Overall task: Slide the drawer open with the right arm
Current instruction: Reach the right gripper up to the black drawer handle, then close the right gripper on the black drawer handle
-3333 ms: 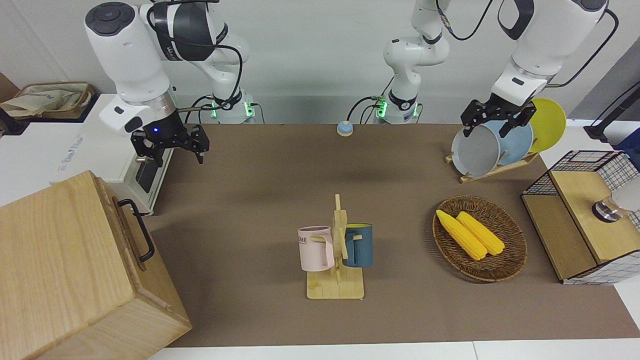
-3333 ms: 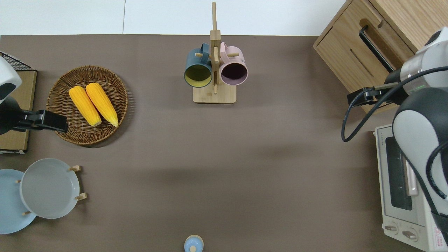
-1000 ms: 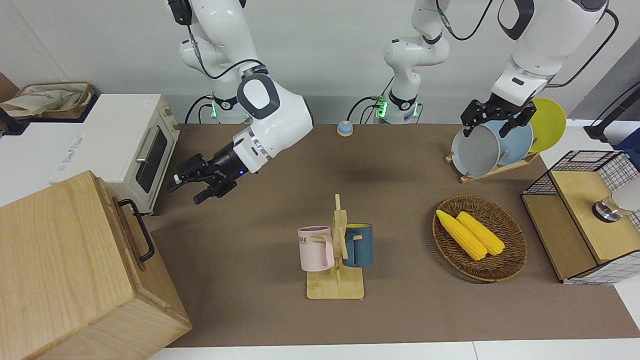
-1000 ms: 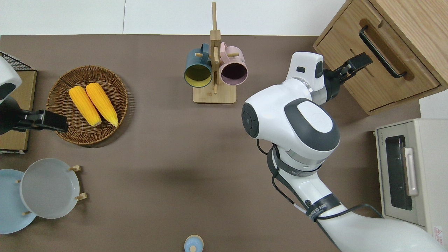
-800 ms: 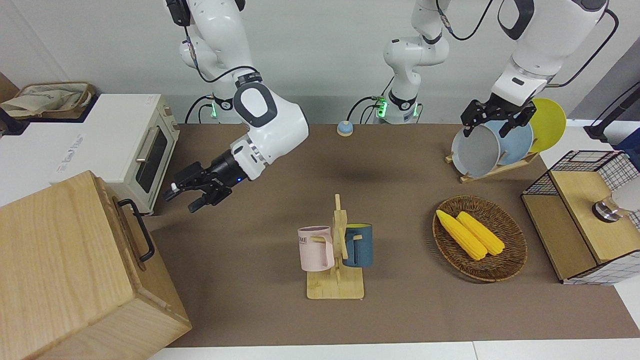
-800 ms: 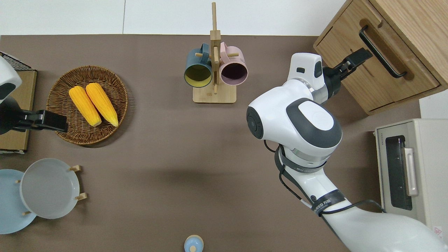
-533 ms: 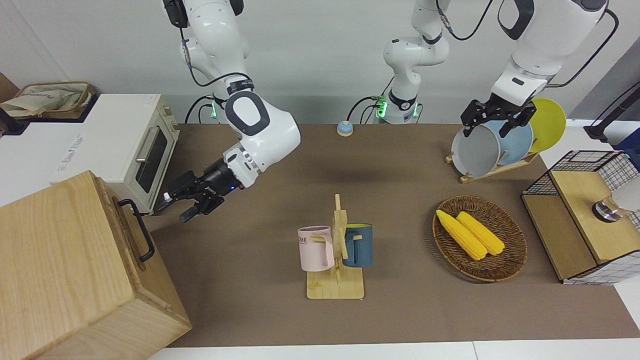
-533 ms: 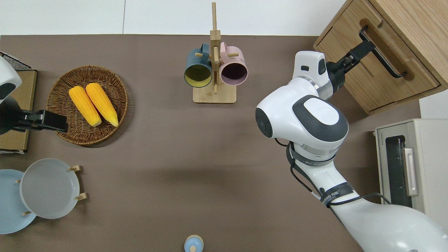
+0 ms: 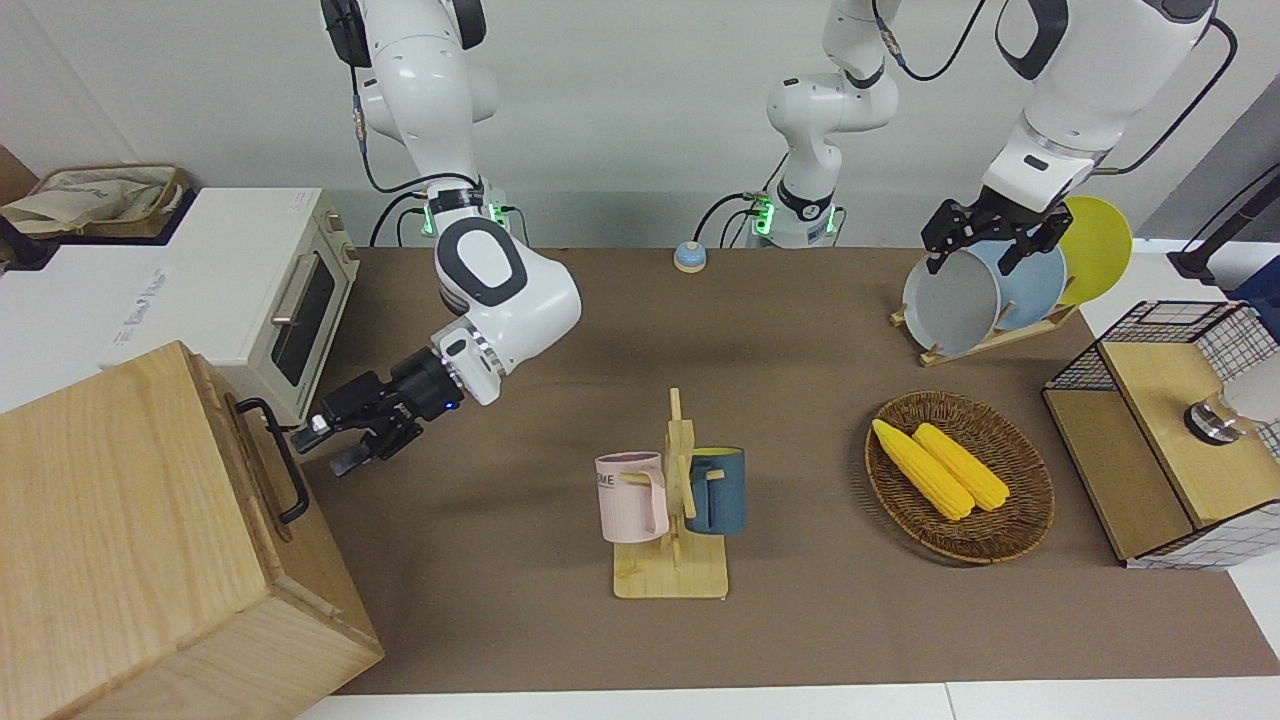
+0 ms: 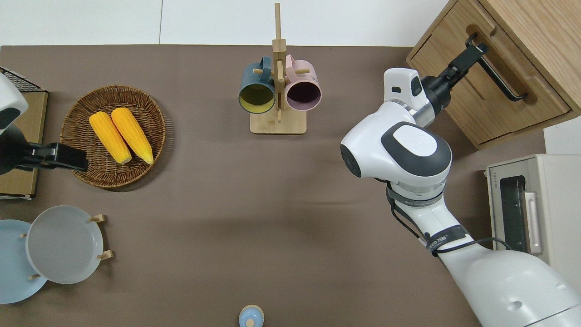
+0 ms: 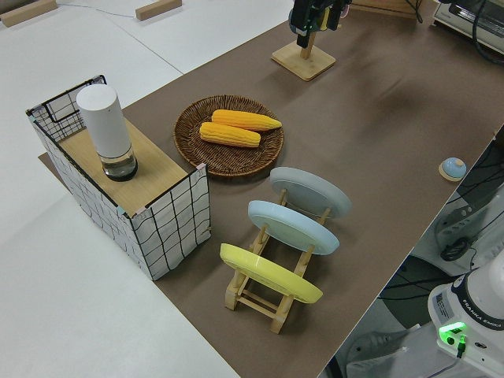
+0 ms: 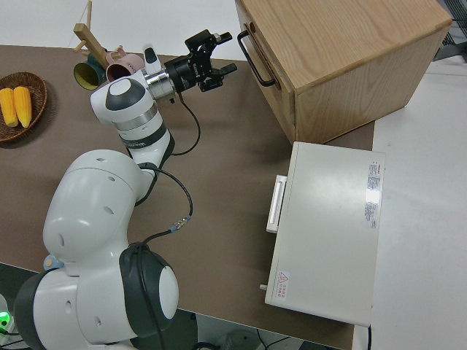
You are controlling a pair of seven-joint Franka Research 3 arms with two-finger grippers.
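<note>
Currently in the approach step: right arm (image 10: 408, 150) is stretched out toward the drawer (image 10: 472, 86), and the right end effector (image 9: 333, 445) sits just beside the upper end of the drawer's black handle (image 9: 281, 470), apparently not on it yet. Fingers look spread apart in front and right side views, nothing between them. Drawer looks fully shut, its front flush w/ the face of the big wooden cabinet (image 9: 120, 540), which sits at the right arm's end of the table (image 10: 227, 190), farther from the robots than the white toaster oven (image 10: 526, 218). Cabinet is skewed, so the drawer front faces diagonally toward the table middle and somewhat toward the robots. Handle's long axis runs along the drawer front, roughly level w/ the table; in the overhead view it reads as a diagonal line. My read on the next move: bring the fingers round the handle bar, one each side, close, then pull straight out perpendicular to the drawer front, i.e. along that diagonal, not square to the table edge. An off-axis pull would prob bind the drawer or drag the whole cabinet. Left arm is parked; its end effector is open.
</note>
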